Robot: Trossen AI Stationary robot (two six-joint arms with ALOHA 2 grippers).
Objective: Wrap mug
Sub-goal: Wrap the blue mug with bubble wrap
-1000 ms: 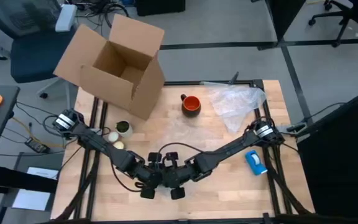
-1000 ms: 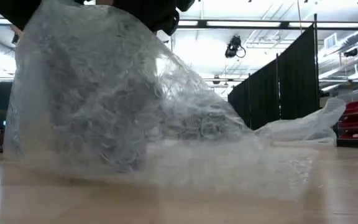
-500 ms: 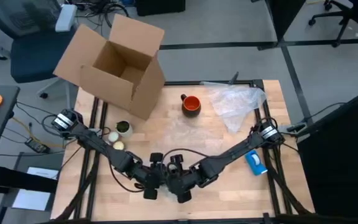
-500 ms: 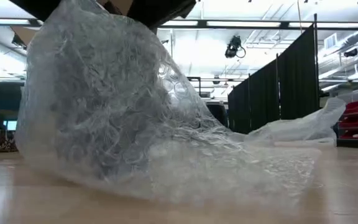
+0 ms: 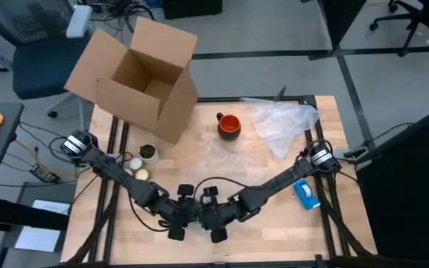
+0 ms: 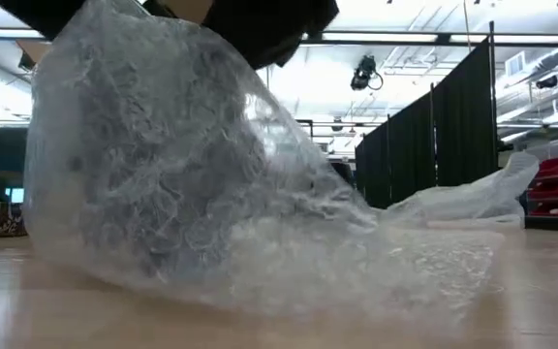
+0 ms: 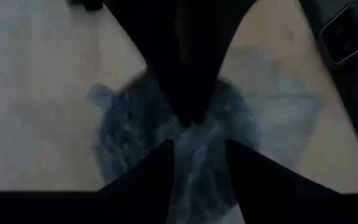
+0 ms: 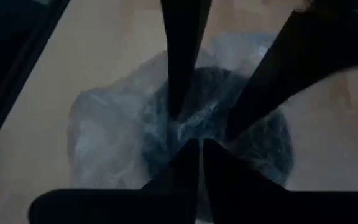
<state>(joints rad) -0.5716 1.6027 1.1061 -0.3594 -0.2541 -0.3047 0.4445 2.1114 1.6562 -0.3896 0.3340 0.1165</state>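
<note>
Both grippers meet at the lower middle of the high view: the left gripper (image 5: 179,222) and right gripper (image 5: 216,223) are side by side over the desk (image 5: 274,216). The right pinches clear bubble wrap (image 6: 192,184), fingers (image 8: 194,168) nearly pressed together on it; the left is open over it. The mug (image 5: 229,125) stands uncovered at upper centre, between the box (image 5: 136,78) and another plastic sheet (image 5: 281,123).

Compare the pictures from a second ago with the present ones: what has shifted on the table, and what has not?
Both arms drew slightly toward the table's near edge, so the left tool and right tool sit a little closer to it, side by side. In the low view, the bubble-wrap bundle changed shape slightly and one lower edge lifted. The mug, cardboard box and loose wrap sheet stayed put.
</note>
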